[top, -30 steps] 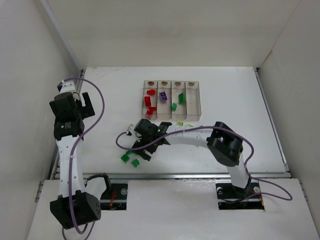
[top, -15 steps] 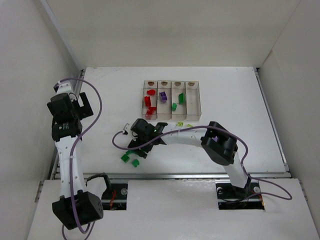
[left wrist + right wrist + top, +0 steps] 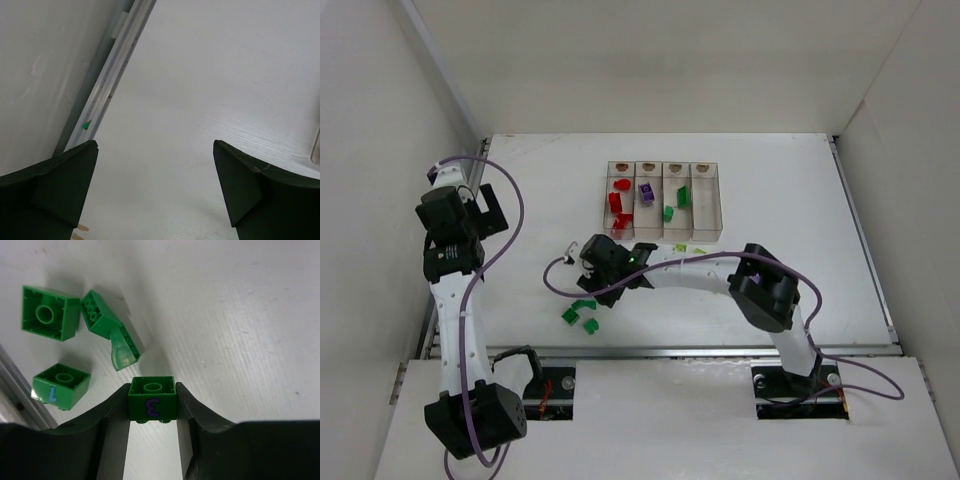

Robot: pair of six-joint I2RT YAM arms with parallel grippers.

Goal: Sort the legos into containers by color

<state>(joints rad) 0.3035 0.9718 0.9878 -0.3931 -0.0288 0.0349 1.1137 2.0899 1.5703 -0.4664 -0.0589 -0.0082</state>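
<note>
Legos in dark green are gathered under the right gripper [image 3: 152, 386], whose fingers [image 3: 114, 427] press on both sides of one of them, a green brick printed with a purple 3 [image 3: 152, 402], its hollow underside turned to the wrist camera; whether it is lifted off the white table [image 3: 240, 315] cannot be told. Just beyond it lies a green brick joined to a translucent green piece [image 3: 111, 335], beside that an upturned square green brick [image 3: 50, 313], and nearer the table edge a green brick with a blue numeral [image 3: 61, 386]. From above, these loose green bricks [image 3: 578, 315] lie near the front of the table, left of the right arm's reach. Farther back stand the containers [image 3: 708, 228] in a row, holding red bricks [image 3: 618, 203] in the leftmost bin, a purple brick [image 3: 646, 192] in the next, and green bricks [image 3: 683, 197] in the third; small yellow-green pieces [image 3: 682, 247] lie at their near end. Well apart at the left, the left gripper [image 3: 155, 145] hangs with fingers spread wide over bare table
</note>
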